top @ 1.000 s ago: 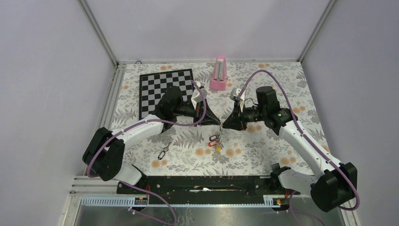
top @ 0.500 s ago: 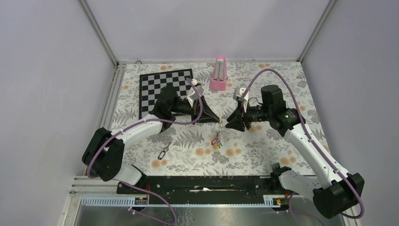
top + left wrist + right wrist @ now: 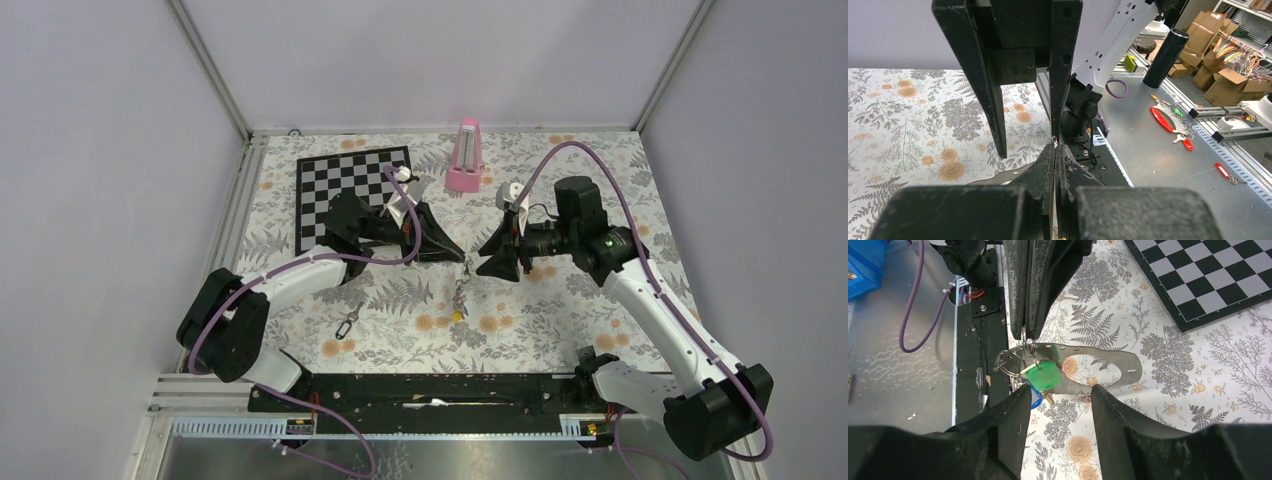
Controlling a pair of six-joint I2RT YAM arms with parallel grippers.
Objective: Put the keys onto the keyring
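Table from above: left gripper (image 3: 455,256) and right gripper (image 3: 487,265) meet nose to nose over the flower-patterned table (image 3: 560,330). A bunch of small metal keys with coloured oval plastic tags (image 3: 459,298) hangs below the left one's tip, red and yellow showing.
Stray key: one more small key (image 3: 347,325) lies flat on the table near the left arm, well apart from the bunch. Its tag colour is black.
Left wrist view: the left gripper's own fingers (image 3: 1045,167) are pressed tight together, a glint of metal caught at their tip. Opposite, the right gripper's fingers (image 3: 985,90) stand spread with nothing between them.
Right wrist view: the right gripper's own fingers (image 3: 1010,412) are spread wide and empty. The left fingers (image 3: 1038,290) enter at the top edge, pinching, as far as can be seen, the grey-silver metal keyring (image 3: 1128,364), which juts out sideways above the table. A green-tagged key (image 3: 1040,374) and a blue-tagged key (image 3: 1035,400) dangle from it through small split rings (image 3: 1008,362).
Done: by the look of it, several keys are on the keyring: green, blue, red and yellow.
Left: the stray key on the table appears unthreaded. Fetching and threading it looks like the remaining job, likely one for the free right gripper.
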